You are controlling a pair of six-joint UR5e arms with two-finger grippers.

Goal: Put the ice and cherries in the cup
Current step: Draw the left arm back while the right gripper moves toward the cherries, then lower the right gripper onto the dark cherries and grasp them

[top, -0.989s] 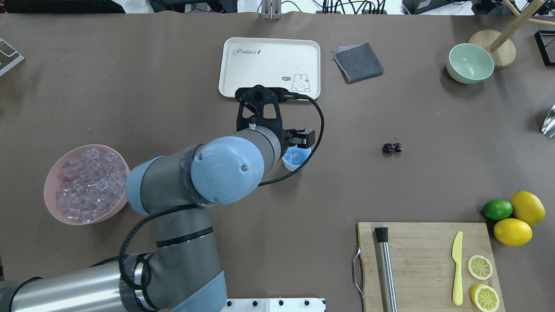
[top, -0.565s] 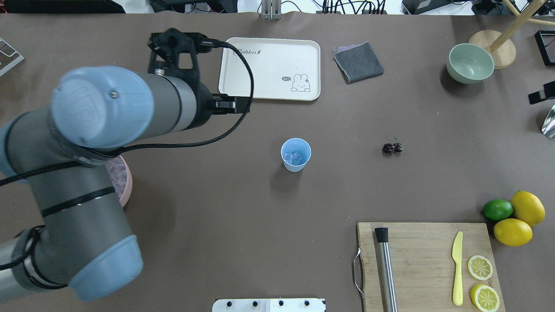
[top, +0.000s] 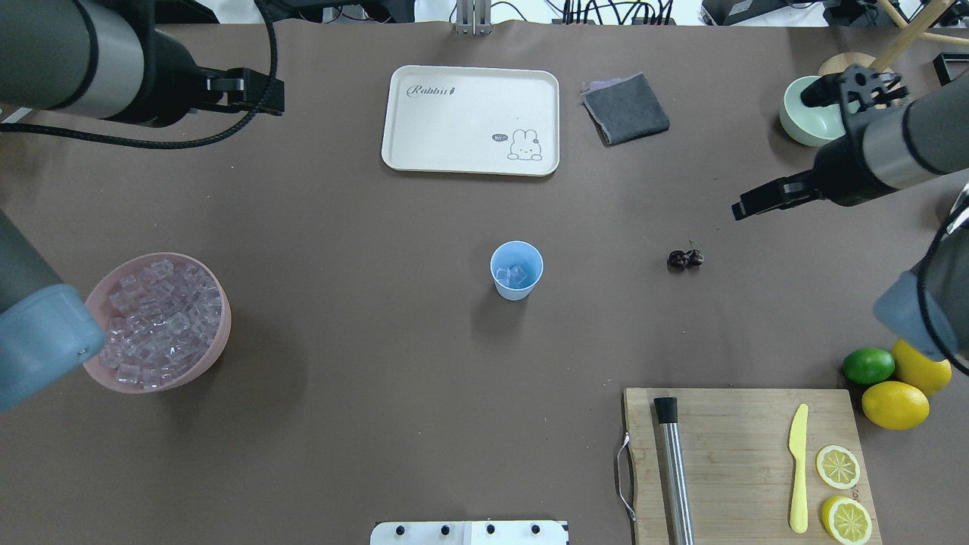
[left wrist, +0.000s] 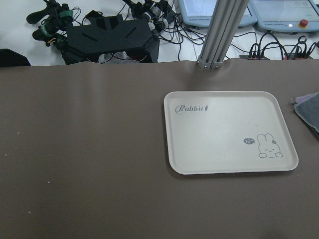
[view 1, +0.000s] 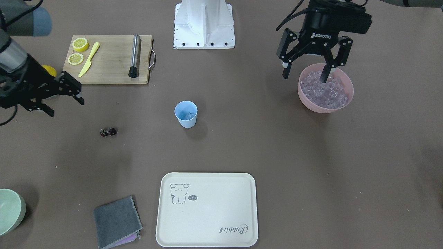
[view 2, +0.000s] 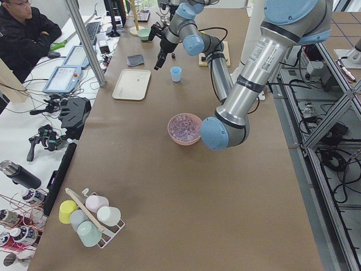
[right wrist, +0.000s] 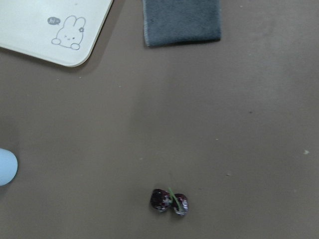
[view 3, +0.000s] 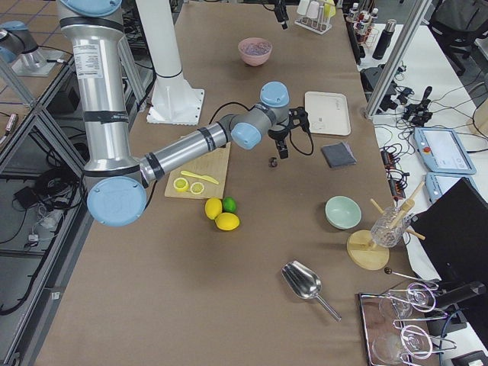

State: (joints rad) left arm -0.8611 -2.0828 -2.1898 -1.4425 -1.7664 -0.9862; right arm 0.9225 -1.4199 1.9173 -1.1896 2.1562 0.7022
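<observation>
The light blue cup (top: 516,270) stands mid-table with a few ice cubes (top: 515,277) inside. More ice (top: 155,322) fills the pink bowl (view 1: 306,100) at my left. The cherries (top: 685,258) lie on the bare table right of the cup and also show low in the right wrist view (right wrist: 169,200). My left gripper (view 1: 304,76) hangs open and empty, raised high on the bowl's side. My right gripper (view 1: 67,108) is open and empty, held above the table a short way from the cherries.
A cream tray (top: 471,119) and a grey cloth (top: 625,108) lie at the far side. A green bowl (top: 806,121) stands far right. A cutting board (top: 746,462) with a knife, metal rod and lemon slices, plus lemons and a lime (top: 868,365), fill the near right.
My left arm swung away from the cup to the far left and rose, leaving ice in the cup. My right arm came in from the right toward the cherries.
</observation>
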